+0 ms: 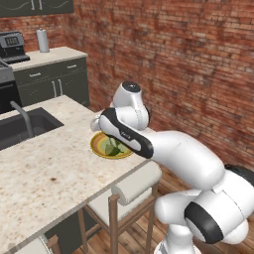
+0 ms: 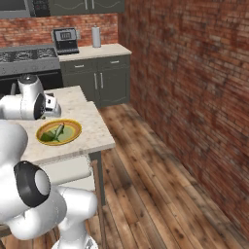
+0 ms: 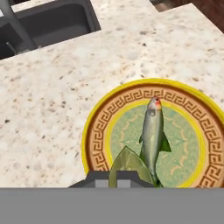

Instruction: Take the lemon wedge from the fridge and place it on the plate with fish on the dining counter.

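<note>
From the left base view your arm reaches over the dining counter (image 1: 44, 168) and hides part of the plate with fish (image 1: 101, 147), the claw itself out of sight behind the wrist; from the right base view the wrist hangs just beside the plate's far-left rim (image 2: 73, 122). Hand view: the gripper (image 3: 117, 179) sits over the plate's near edge, a yellow-green piece, likely the lemon wedge (image 3: 124, 162), between its tips; you're nearly closed on it, contact I cannot tell; the fish (image 3: 153, 133) lies just beside it, long axis running away from you.

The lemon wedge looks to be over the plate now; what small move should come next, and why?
Probably lower a little and open the hand. In the hand view the lemon wedge sits between the fingertips, over the plate with fish and just beside the fish; releasing here should land it on the plate.
</note>
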Robot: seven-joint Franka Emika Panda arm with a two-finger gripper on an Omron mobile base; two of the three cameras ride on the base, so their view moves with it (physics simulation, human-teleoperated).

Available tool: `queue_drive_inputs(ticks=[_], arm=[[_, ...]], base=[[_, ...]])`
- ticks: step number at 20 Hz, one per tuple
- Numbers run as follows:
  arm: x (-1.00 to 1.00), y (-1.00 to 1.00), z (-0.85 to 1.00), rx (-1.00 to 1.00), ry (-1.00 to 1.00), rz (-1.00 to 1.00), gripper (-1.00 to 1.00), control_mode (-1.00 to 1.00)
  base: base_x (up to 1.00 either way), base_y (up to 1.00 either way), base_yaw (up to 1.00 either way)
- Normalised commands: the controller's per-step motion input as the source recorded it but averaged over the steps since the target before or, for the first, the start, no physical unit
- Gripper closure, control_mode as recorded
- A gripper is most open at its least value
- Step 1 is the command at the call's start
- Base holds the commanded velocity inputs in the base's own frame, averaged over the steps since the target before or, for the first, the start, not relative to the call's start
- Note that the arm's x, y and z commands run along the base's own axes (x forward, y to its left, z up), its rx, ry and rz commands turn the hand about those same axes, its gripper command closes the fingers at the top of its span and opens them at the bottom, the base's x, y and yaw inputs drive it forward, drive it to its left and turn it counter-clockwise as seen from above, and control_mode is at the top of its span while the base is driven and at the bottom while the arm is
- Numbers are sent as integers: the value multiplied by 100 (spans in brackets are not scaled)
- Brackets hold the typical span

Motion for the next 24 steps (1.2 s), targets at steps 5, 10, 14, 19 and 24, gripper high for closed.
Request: queue_drive_inputs(ticks=[5,10,14,19,24], arm=[[0,1,-32,0,0,1,100,-100],[-21,4,0,0,7,2,-100,-100],[-100,2,26,1,0,0,-100,-100],[-100,0,2,2,-6,0,-100,-100],[-100,-20,28,8,-25,0,-100,-100]], base=[[0,0,0],[0,0,0],[0,0,0],[0,0,0],[0,0,0]])
